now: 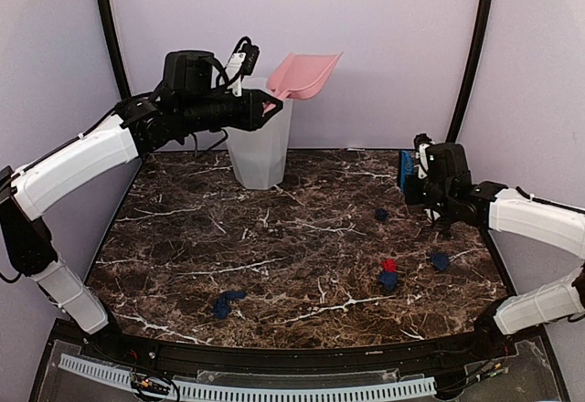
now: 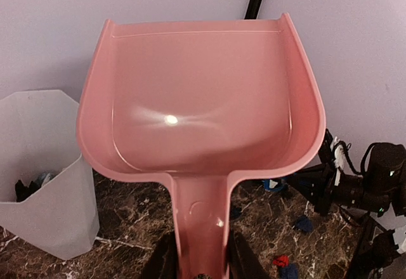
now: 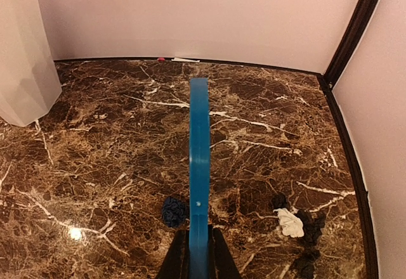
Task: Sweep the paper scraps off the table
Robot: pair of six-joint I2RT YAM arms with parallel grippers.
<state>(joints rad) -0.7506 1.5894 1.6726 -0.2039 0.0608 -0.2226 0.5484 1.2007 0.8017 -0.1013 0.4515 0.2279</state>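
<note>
Crumpled paper scraps (image 1: 228,303) dot the dark marble-patterned surface (image 1: 183,228), seven to three o'clock. The right pincer (image 3: 198,257) grips a blue plastic brush (image 3: 199,152) at two; the left pincer (image 2: 200,263), at twelve, clasps an empty pink plastic dustpan (image 2: 196,101), best lowered lip-flat beside them.

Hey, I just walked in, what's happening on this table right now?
Two robot arms are partway through a cleanup. The left gripper is shut on the handle of the pink dustpan and holds it raised beside the white bin; the pan looks empty. The right gripper grips the blue brush at the right side of the table. Several paper scraps, navy, red, white and black, lie on the tabletop, not yet swept.
</note>
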